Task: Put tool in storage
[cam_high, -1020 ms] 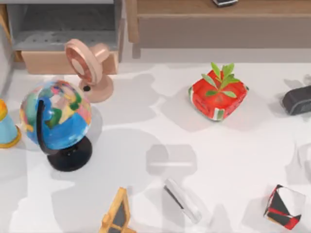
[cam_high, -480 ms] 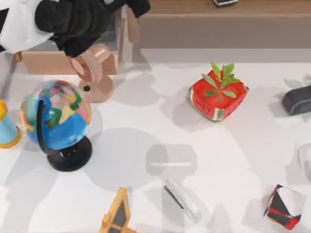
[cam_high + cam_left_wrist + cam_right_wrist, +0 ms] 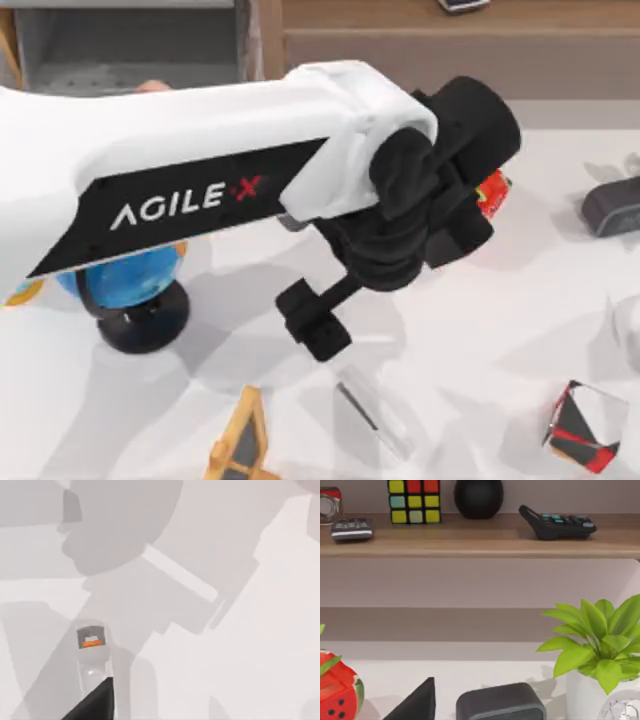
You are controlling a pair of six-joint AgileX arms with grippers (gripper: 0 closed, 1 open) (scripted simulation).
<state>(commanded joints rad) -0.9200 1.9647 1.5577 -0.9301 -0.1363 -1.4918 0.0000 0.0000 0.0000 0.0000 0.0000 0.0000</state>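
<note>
The tool [image 3: 375, 410] lies flat on the desk [image 3: 480, 310] at the near edge, around six o'clock in the top view, between the orange-framed triangular piece [image 3: 238, 445] at seven and the black-white-red cube [image 3: 582, 425] at five. Its long axis runs on a diagonal, from ten o'clock toward four, dark strip along the left edge. The left gripper [image 3: 312, 322] hangs just above and beyond it, so the tool sits toward five o'clock from the jaws, close but apart. In my judgement the left arm is much the nearer and the coming move is a short drop onto the piece. The jaws hold nothing; how far they stand open I cannot tell. The left wrist view looks down on the tool [image 3: 95, 667]. The right gripper's state I cannot tell; its wrist view faces a far shelf [image 3: 470, 542].
</note>
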